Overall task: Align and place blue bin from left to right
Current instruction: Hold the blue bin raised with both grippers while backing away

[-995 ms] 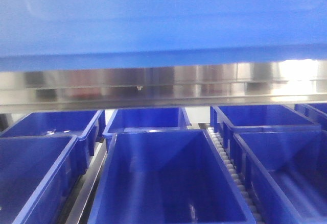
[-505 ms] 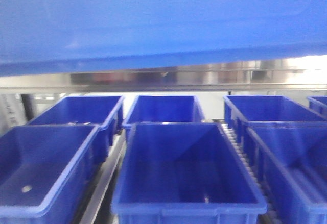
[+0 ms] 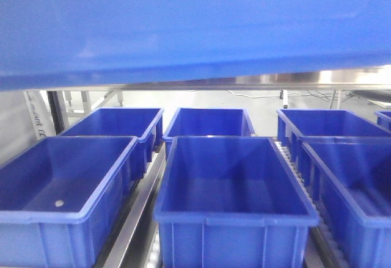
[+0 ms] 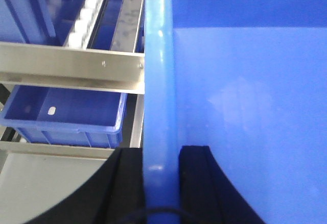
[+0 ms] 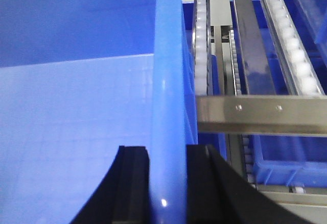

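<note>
Rims of the blue bin (image 4: 245, 106) sit clenched: left claw (image 4: 161, 155) on one, right claw (image 5: 167, 155) opposite; its length spans between them, shelf rail (image 4: 71, 66) ahead.

Sm. blue bins (image 3: 235, 243) on roller rack (image 5: 294, 55)

Front view: pale grey floor (image 3: 263, 104), upper centre, beyond a brushed-steel rack rail (image 3: 137, 213) at lower left. Wrist views: flat steel crossbar (image 4: 71, 66) with two screws, left of frame; white roller track (image 5: 294, 55), upper right.
</note>
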`<state>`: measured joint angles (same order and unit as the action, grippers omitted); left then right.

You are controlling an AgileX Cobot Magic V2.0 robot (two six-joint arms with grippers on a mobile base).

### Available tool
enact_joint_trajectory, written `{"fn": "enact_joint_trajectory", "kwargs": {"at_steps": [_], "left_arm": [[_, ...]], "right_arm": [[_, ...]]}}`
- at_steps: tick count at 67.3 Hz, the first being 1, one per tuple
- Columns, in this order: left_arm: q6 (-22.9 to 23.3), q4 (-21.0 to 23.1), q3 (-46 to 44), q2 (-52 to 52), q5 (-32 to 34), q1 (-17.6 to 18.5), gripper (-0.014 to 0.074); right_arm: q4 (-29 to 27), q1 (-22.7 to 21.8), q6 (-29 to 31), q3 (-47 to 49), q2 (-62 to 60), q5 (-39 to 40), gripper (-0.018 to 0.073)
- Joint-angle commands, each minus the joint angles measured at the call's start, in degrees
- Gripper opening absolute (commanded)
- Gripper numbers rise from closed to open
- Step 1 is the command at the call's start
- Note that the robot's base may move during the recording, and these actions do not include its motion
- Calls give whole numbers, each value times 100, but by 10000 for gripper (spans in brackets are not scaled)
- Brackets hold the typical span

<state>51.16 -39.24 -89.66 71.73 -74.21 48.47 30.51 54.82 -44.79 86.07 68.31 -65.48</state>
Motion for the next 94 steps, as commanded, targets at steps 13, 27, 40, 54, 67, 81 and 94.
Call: {"fn": "enact_joint_trajectory", "kwargs": {"at_steps": [13,27,40,54,67,81,94], "left_arm": [[24,-119,-63,-72,425,49,-111],[24,-119,-63,-72,425,49,-111],[24,-119,-63,-72,425,49,-111],[24,-119,-63,-72,425,49,-111],[24,-119,-63,-72,425,49,-111],[24,-119,-63,-72,425,49,-111],[24,-119,-63,-72,425,49,-111]], "right_arm": [[174,25,26,51,-86,615,-79],[174,25,26,51,-86,615,-79],[174,25,26,51,-86,615,-79],[174,25,26,51,-86,615,-79],[174,25,26,51,-86,615,-79],[174,25,26,51,-86,615,-79],[174,25,26,51,-86,615,-79]]}}
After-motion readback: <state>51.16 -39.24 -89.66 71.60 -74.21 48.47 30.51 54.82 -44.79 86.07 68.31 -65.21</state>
